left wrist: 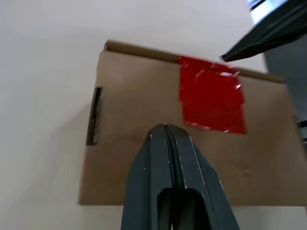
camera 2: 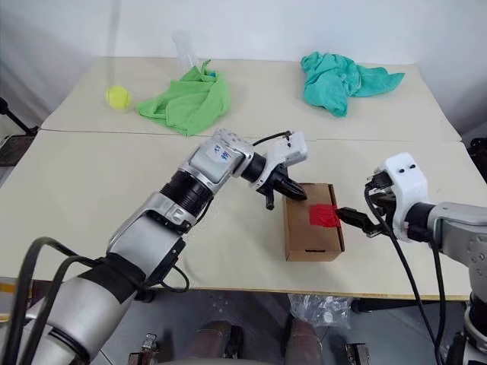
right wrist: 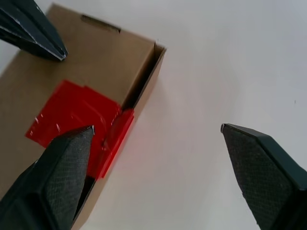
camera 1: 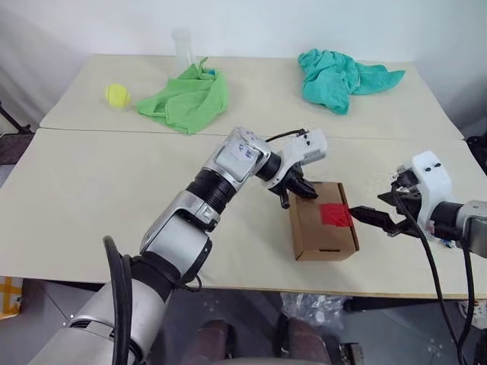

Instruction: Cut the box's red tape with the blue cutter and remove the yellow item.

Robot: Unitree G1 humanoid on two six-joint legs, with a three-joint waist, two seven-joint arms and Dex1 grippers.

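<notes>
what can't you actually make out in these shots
- Inside of the box: its closed top flap hides it in both eye views, so the yellow item cannot be made out.
- Red tape: whether it is fully cut; in the right wrist view a black finger covers part of it.
- Clear container behind the green cloth: too faint in the left eye view to identify.

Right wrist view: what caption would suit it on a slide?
Open right gripper poised at the box edge where the red tape folds over.
</notes>
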